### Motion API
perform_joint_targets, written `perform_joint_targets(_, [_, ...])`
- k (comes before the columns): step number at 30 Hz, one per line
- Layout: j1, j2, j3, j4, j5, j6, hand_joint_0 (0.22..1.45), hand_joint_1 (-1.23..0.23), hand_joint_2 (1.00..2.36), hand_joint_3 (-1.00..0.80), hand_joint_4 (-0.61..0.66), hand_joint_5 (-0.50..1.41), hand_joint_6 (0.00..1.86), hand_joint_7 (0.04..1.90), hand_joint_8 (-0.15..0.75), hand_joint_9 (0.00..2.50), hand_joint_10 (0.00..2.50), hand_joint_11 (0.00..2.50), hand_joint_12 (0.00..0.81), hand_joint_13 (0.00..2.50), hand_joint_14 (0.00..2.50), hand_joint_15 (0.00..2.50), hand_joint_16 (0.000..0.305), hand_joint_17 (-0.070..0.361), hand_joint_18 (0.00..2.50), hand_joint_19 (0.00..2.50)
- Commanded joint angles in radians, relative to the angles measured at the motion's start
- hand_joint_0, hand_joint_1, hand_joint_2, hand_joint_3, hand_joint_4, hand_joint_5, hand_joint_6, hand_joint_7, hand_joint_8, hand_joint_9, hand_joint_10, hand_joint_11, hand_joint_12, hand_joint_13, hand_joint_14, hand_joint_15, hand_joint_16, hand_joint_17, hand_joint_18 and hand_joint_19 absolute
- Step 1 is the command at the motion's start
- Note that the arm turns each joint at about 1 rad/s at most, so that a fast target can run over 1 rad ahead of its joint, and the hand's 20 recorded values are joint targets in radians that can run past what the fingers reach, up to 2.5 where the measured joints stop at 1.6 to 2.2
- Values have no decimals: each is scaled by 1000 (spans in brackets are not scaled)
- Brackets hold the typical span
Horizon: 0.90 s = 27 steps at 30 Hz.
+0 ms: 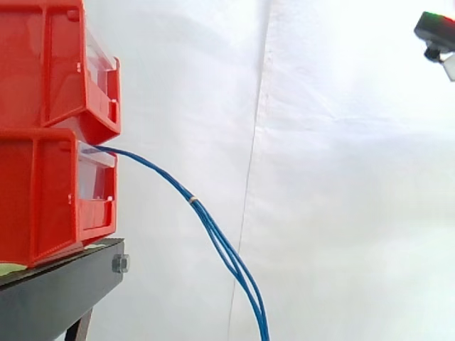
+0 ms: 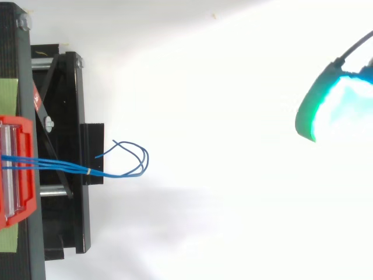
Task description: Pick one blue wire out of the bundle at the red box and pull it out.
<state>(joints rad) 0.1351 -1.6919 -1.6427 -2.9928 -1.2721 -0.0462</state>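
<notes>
Since the hand (image 1: 435,30) hangs high and well apart from the work, showing a green and cyan glow in the top view, the step in hand is judged to be the approach, with nothing yet grasped. Whether the hand is spread or closed cannot be told.

The blue wires (image 1: 213,231) are found far below the hand and across from it, toward the red box (image 1: 43,199), which sits under a second red bin (image 1: 50,64) on the black stand (image 1: 57,291). The wires leave the box's front near its top, slope downward away from it, and are bound partway along by a pale tie (image 1: 192,199). Beyond the tie, on the side nearer the hand, the strands are seen to part slightly. In the top view they appear to curl back in loops at the end nearest the hand.

The hand would best be brought down and across to that stretch beyond the tie, where the gaps look widest, so that one strand alone can be taken. An outer strand is probably the easiest to isolate. A pinch should be closed only once the neighbouring strands are seen to lie outside it. The pull is best made slowly along the wire's own line, away from the box, since the tie may drag the other strands along or the thin wire may slip.
</notes>
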Motion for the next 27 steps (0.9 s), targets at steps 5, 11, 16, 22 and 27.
perform_joint_targets(5, [21, 0, -60, 120, 106, -24, 482, -483, 1000, -500, 304, -198, 502, 808, 355, 566, 6, 278, 461, 663, 9, 334, 68, 154, 664, 501])
perform_joint_targets(11, [32, -64, -68, 164, 174, -90, 483, -487, 1000, -500, 307, -196, 502, 814, 357, 572, 6, 288, 462, 664, 11, 337, 68, 153, 665, 502])
perform_joint_targets(16, [35, -124, -68, 278, 230, -92, 484, -488, 1000, -500, 310, -195, 502, 810, 359, 574, 6, 287, 462, 667, 9, 338, 68, 153, 667, 511])
perform_joint_targets(22, [37, -140, -66, 339, 235, -136, 485, -491, 1000, -500, 315, -192, 502, 811, 357, 577, 6, 287, 462, 670, 9, 340, 68, 153, 671, 510])
perform_joint_targets(27, [41, -157, -68, 356, 246, -156, 485, -495, 1000, -500, 321, -190, 502, 818, 357, 578, 6, 283, 462, 673, 10, 342, 68, 152, 671, 510])
